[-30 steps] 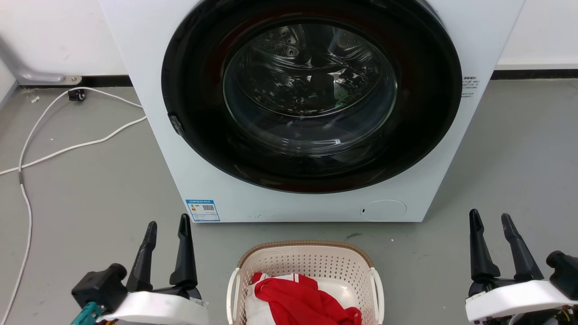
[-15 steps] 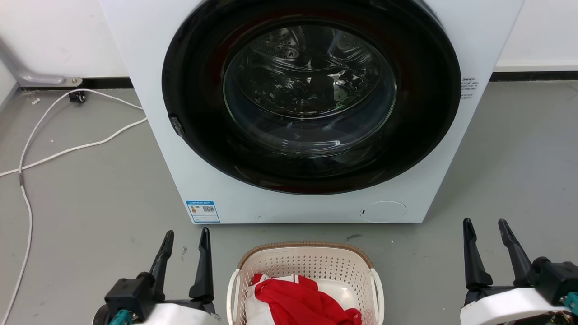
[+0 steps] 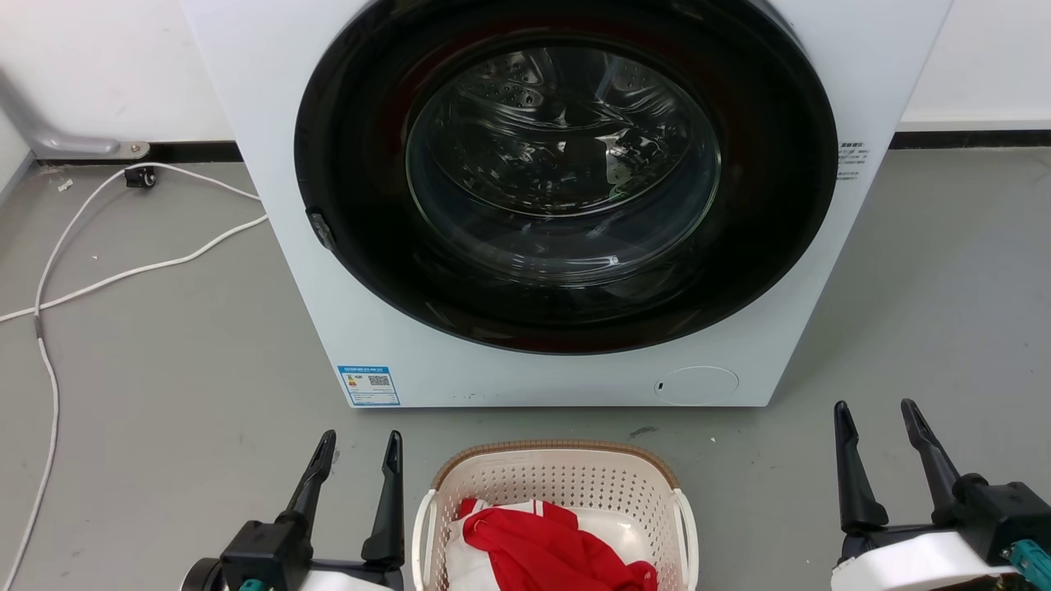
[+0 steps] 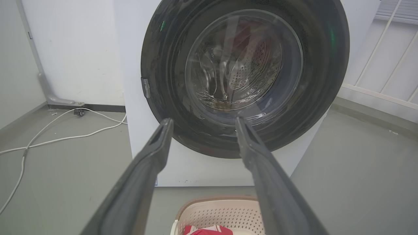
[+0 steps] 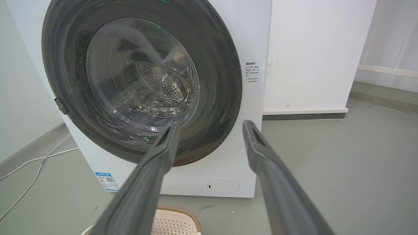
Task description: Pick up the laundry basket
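Head view: laundry basket [image 3: 558, 484] on floor [image 3: 164, 369], flanked, likely for two-sided lift
Left claw [image 3: 361, 437]: spread, empty, just beside basket
Right claw [image 3: 873, 405]: spread, empty, well apart

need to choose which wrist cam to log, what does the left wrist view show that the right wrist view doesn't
Left wrist view: the open left gripper, red cloth inside the laundry basket, a grey wall bracket and a white railing at the right.
Right wrist view: the open right gripper, the washer's round cap and a text sticker beside the door.
Both: the washer with its glass door, the basket's brown rim, and a white cable on the grey floor.
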### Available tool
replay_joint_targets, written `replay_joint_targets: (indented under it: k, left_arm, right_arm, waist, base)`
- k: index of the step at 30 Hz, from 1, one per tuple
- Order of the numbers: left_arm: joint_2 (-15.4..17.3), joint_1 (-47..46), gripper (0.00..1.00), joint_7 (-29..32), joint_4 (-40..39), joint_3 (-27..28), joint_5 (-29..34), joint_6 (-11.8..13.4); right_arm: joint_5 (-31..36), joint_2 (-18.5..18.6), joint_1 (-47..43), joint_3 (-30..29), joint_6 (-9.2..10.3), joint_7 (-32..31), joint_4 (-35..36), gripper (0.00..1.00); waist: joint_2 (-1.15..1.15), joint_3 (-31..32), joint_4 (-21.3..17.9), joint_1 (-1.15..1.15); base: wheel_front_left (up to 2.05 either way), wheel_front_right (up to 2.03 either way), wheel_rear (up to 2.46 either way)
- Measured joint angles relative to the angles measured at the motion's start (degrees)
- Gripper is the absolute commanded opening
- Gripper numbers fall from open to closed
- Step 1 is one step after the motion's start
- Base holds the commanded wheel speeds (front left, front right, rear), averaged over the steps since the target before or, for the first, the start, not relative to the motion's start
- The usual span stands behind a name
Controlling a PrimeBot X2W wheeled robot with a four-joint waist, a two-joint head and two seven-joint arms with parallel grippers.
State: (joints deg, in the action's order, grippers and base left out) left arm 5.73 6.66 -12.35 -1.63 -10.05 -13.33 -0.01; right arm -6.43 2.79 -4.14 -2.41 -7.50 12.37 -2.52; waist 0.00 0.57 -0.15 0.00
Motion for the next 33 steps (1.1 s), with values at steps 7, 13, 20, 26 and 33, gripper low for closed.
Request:
replay_joint_targets:
  k: [7, 13, 20, 26, 33]
  left_arm:
    - [-1.30, 1.01, 1.00, -0.80, -0.03, 2.20, 1.21, -2.07]
    - [-2.11, 1.36, 1.00, -1.46, 0.21, 2.83, 4.17, -3.56]
    - [-2.52, 1.64, 1.00, -2.05, 1.11, 3.30, 7.09, -4.43]
    - [-2.69, 1.96, 1.00, -2.65, 1.19, 3.42, 9.28, -4.90]
    - [-2.76, 1.96, 1.00, -2.71, 1.27, 3.68, 9.28, -5.06]
  right_arm:
    - [0.45, 0.01, -0.59, -0.26, 0.00, 0.75, -0.67, 1.00]
    - [3.21, 0.01, -0.63, -0.12, 0.00, 1.40, -0.75, 1.00]
    - [5.99, 0.02, -0.63, 0.00, 0.00, 2.08, -0.46, 1.00]
    - [8.03, 0.02, -0.70, -0.07, 0.00, 2.67, -0.14, 1.00]
    - [8.01, 0.02, -0.79, -0.16, 0.00, 2.67, -0.12, 1.00]
  waist:
    - [0.00, 0.09, -0.09, 0.00]
    - [0.00, 0.08, -0.25, 0.00]
    - [0.00, 0.06, -0.44, 0.00]
    - [0.00, -0.04, -0.48, 0.00]
    - [0.00, -0.18, -0.35, 0.00]
  base:
    - [0.00, 0.00, 0.00]
    - [0.00, 0.00, 0.00]
    - [0.00, 0.00, 0.00]
    - [0.00, 0.00, 0.00]
    - [0.00, 0.00, 0.00]
